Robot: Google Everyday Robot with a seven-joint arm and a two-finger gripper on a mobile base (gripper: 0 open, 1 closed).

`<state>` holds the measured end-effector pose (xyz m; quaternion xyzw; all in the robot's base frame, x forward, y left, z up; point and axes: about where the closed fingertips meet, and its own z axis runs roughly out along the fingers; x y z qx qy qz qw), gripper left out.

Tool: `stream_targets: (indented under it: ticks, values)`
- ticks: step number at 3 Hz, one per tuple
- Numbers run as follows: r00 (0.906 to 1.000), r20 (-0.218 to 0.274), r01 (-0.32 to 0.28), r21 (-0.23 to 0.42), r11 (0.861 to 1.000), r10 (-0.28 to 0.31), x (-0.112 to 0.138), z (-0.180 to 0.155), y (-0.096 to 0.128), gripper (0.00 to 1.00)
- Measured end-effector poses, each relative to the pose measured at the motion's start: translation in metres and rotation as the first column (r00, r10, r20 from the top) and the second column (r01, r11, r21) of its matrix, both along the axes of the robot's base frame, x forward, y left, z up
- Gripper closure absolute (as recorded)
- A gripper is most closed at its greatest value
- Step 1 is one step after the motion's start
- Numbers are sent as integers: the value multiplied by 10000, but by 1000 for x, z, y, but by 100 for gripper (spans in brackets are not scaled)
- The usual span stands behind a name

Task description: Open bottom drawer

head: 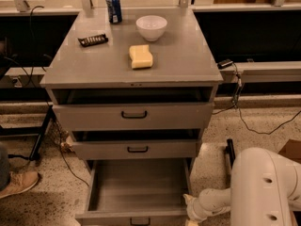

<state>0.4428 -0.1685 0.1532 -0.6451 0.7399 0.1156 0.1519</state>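
Observation:
The bottom drawer (108, 217) of the grey cabinet (136, 74) is pulled far out, and its grey inside shows bare. Its small black handle (140, 221) sits at the frame's lower edge. The middle drawer (136, 149) and top drawer (134, 115) each stand slightly out. My gripper (190, 211) is low at the open drawer's front right corner, at the end of my white arm (265, 187).
On the cabinet top are a blue can (113, 7), a white bowl (151, 27), a yellow sponge (141, 56) and a black snack bar (93, 40). A person's shoe (16, 182) is at left. Cables (254, 126) run over the floor at right.

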Motion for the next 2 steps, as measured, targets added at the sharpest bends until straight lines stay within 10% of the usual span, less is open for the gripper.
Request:
stream_targets:
  ticks: [2]
  values:
    - [9959, 728, -501, -389, 9980, 528, 12, 33, 4, 0]
